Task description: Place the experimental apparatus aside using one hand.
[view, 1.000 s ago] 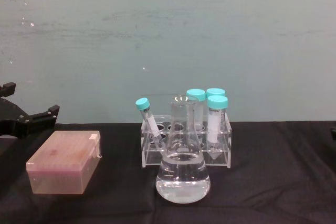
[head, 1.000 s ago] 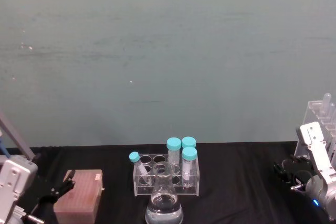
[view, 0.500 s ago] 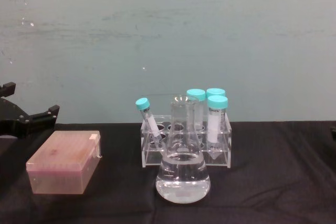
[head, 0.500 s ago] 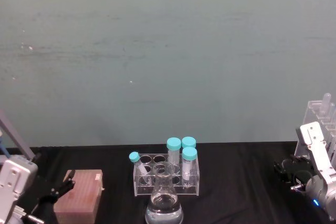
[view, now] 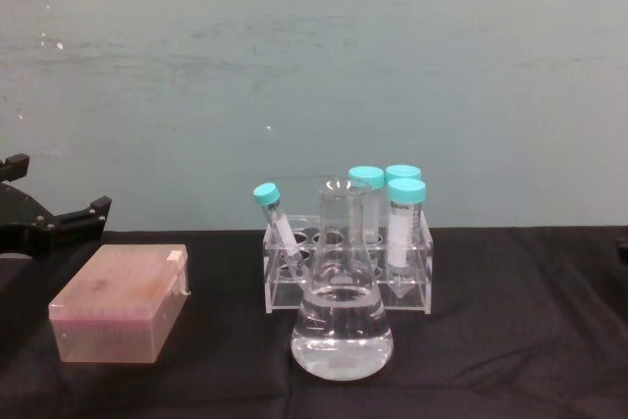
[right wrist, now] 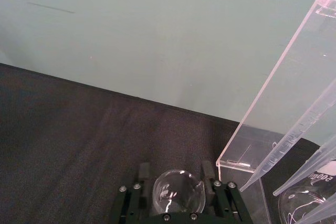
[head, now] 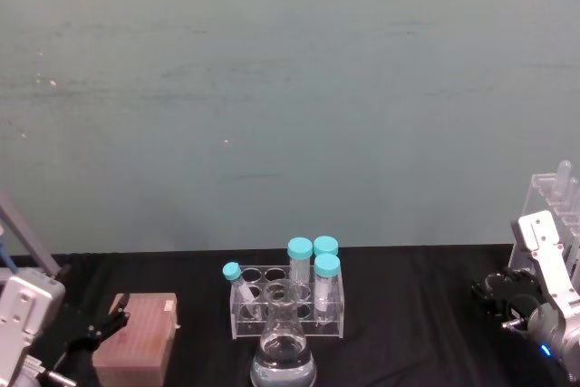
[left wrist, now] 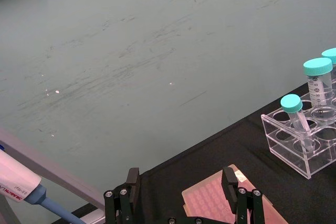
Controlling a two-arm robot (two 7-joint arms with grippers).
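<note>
My right gripper (right wrist: pixel 176 170) has its two black fingers (right wrist: pixel 144 173) pressed against either side of the small glass beaker (right wrist: pixel 177 192), jaws narrowed to the beaker's width. I cannot tell whether its base already rests on the black cloth (right wrist: pixel 68 129).

In the head view the right gripper (head: pixel 497 296) sits at the lower right edge of the frame. It has barely shifted over the last second, so I judge the carry is over and I am pausing at the drop spot.

Just beside the beaker, toward the right of the wrist frame, stands the tall acrylic rack (right wrist: pixel 283 103) of long glass tubes.

The conical flask (head: pixel 284 355) has not moved. It stands at the bottom centre of the head view, in front of the low rack of teal-capped tubes (head: pixel 288 301), so it is still to be set aside.

My left gripper (left wrist: pixel 181 177) waits wide open and empty at the lower left, over the pinkish box (head: pixel 136 351).
</note>
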